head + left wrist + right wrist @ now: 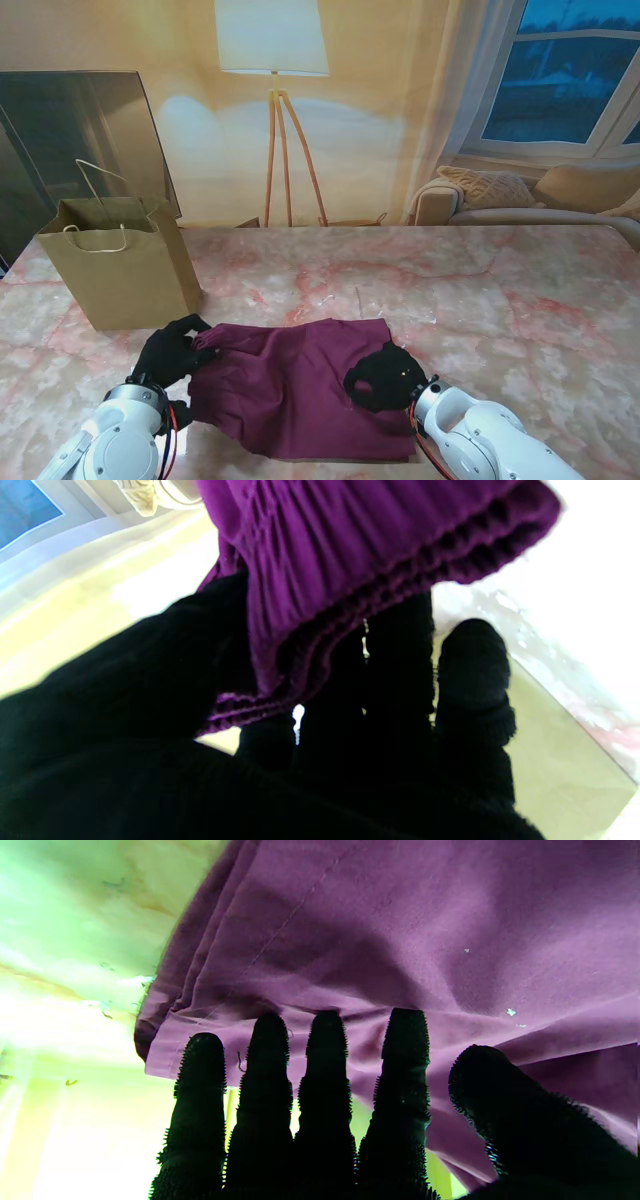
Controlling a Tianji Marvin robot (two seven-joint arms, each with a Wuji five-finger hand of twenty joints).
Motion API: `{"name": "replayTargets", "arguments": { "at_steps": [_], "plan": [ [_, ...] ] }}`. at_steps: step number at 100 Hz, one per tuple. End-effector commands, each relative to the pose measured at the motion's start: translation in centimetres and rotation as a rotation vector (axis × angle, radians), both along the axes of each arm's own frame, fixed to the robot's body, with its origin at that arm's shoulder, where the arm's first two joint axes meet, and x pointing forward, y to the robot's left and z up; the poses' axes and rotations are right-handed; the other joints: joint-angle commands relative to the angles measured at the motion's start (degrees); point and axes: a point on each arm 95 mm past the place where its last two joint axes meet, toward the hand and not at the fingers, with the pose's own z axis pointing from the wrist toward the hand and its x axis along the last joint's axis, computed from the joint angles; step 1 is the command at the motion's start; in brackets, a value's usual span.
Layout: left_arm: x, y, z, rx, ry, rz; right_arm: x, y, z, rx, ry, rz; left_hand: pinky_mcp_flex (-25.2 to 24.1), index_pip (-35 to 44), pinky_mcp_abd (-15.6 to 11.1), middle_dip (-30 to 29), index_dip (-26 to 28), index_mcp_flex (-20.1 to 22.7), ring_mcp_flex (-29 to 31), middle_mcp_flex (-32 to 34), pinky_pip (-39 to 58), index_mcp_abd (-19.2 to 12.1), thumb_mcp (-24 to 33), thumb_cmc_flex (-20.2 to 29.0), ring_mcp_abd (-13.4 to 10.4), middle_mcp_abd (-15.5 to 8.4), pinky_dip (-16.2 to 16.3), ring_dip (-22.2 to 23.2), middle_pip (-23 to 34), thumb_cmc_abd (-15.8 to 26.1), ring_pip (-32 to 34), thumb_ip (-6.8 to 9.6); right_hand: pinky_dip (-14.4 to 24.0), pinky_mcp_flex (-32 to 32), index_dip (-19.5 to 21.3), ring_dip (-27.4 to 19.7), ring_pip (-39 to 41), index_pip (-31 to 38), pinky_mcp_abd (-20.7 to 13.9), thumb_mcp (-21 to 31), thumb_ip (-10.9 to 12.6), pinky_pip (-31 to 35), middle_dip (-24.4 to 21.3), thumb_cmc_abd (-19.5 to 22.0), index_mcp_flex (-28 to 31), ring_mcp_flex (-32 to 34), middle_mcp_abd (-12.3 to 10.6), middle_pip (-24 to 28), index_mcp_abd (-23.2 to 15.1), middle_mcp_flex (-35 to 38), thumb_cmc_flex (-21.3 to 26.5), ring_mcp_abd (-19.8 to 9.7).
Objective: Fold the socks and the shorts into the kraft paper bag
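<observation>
Purple shorts [300, 385] lie spread on the marble table [500, 300] close to me. My left hand [172, 352], in a black glove, is at their left edge. In the left wrist view it [350, 730] pinches the gathered waistband [380, 545] between thumb and fingers, lifted off the table. My right hand [385, 378] rests on the shorts' right part. Its fingers [325, 1065] are straight and spread against the cloth [425, 930], with the thumb apart and nothing held. The kraft paper bag [120, 270] stands upright and open, farther from me on the left. No socks are visible.
One of the bag's handles [95, 240] sticks up above its mouth and the other hangs down over its front, just beyond my left hand. Bare marble stretches to the right and farther from me. A floor lamp [272, 110], a dark panel [80, 130] and a sofa [520, 195] stand behind the table.
</observation>
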Motion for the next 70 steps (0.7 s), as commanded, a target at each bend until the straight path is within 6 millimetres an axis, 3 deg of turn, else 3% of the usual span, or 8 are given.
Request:
{"name": "replayTargets", "arguments": {
  "at_steps": [1,11,22,32,44,70],
  "plan": [
    [0.1,-1.3,1.0,-0.040,-0.005,-0.037,-1.5,-0.8,-2.9,-0.057,0.070,0.000,2.19,2.11,-1.04,-2.48,-1.19,3.12,3.96,3.54,2.98,-1.60,4.94,3.01,-1.09,-2.74,-1.14,-1.40,0.09,2.83,0.12,2.23,1.62,-1.32,-1.45,-0.45,-0.38,-1.15,-0.10,-0.97,0.03,-1.31,-0.86,0.28,2.42,0.56,0.54,-0.80,2.35,1.81,-0.63,-1.29],
    [0.3,-2.6,1.7,-0.069,0.022,-0.045,-1.5,-0.8,-3.0,-0.076,0.057,0.008,5.36,1.95,-1.99,-6.90,-3.27,2.78,5.03,4.00,4.08,-0.93,4.12,3.78,-1.13,-1.84,-4.22,-4.14,-0.89,2.81,0.41,0.54,1.69,-1.41,-1.58,-0.47,-0.43,-1.16,-0.14,-1.11,0.08,-1.43,-0.88,0.40,2.31,0.50,0.46,-0.83,2.19,1.87,-0.74,-1.42],
    [0.8,-4.2,2.3,-0.097,0.043,-0.053,-1.6,-0.7,-3.2,-0.078,0.052,0.012,7.29,2.32,-2.96,-10.53,-4.82,2.59,5.19,4.38,4.47,-0.41,3.41,4.31,-1.20,-1.28,-6.77,-7.09,-0.48,2.73,2.47,0.27,1.73,-1.48,-1.62,-0.47,-0.46,-1.06,-0.13,-1.30,0.11,-1.58,-0.91,0.42,2.39,0.48,0.51,-0.93,2.23,1.71,-0.63,-1.35],
    [1.4,-5.6,2.5,-0.114,0.076,-0.069,-1.7,-0.5,-3.4,-0.075,0.053,0.017,7.57,2.31,-3.39,-11.00,-4.93,2.46,5.17,4.44,4.38,-0.38,2.99,4.61,-1.21,-1.26,-7.22,-7.67,-0.48,2.97,2.63,0.20,1.81,-1.50,-1.66,-0.49,-0.49,-1.12,-0.12,-1.46,0.22,-1.65,-0.91,0.60,2.27,0.44,0.48,-0.92,2.27,1.75,-0.69,-1.39],
    [2.2,-7.3,2.1,-0.142,0.119,-0.073,-1.8,-0.5,-3.6,-0.070,0.063,0.015,3.95,2.26,-4.16,-8.96,-3.80,2.07,4.37,2.98,3.84,-1.42,1.62,5.12,-1.03,-2.03,-6.70,-7.66,0.09,3.87,1.02,1.07,1.86,-1.60,-1.63,-0.52,-0.58,-1.15,-0.17,-1.61,0.35,-1.76,-0.92,0.81,2.15,0.26,0.66,-0.96,2.48,1.68,-0.71,-1.44],
    [3.3,-10.2,0.2,-0.180,0.224,-0.065,-2.2,-0.9,-3.8,-0.071,0.073,0.006,6.27,1.97,-5.25,-9.79,-4.18,2.86,5.18,4.02,3.98,-0.74,2.29,4.52,-1.52,-1.71,-6.50,-7.06,-0.52,2.84,0.92,2.61,1.96,-1.63,-1.38,-0.60,-0.66,-1.41,-0.20,-2.28,0.67,-1.97,-0.99,0.98,2.04,0.23,0.56,-1.13,2.43,1.61,-0.65,-1.44]
  ]
}}
